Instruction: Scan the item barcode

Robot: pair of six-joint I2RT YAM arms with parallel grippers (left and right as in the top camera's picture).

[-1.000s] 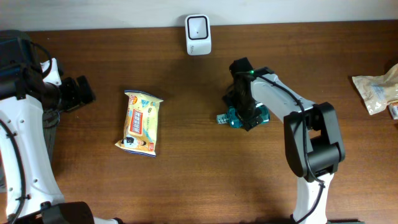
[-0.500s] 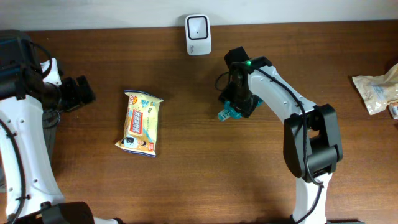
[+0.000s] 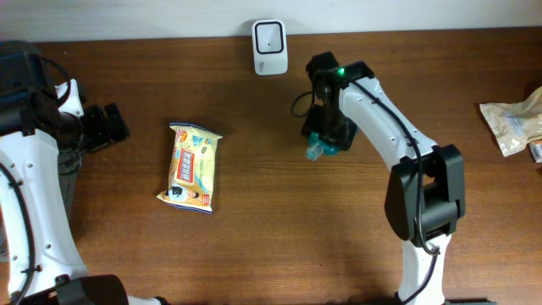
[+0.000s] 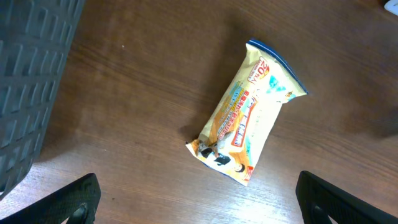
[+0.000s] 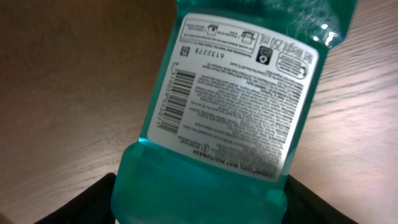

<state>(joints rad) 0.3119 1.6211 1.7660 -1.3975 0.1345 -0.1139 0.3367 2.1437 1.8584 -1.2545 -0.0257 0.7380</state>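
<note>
Overhead and wrist views of a brown wooden bench, read from left to right. At the far left the left gripper hovers with its jaws spread wide and nothing between them; in its wrist view the two dark fingers sit at the lower corners of the picture, and a dark grey ribbed bin fills the upper left. Near that gripper, to its right, a yellow snack packet with a blue sealed end lies flat on the bench, printed face up and untouched. At the far edge, near the middle, stands a white barcode scanner. Just right of and nearer than the scanner, the right gripper is closed on the sides of a teal bottle, the task's item, which projects from the jaws towards the left. In the right wrist view the bottle's white back label faces the camera, with the barcode running along the label's left edge. At the far right edge lie pale plastic packets, well apart from both arms.
</note>
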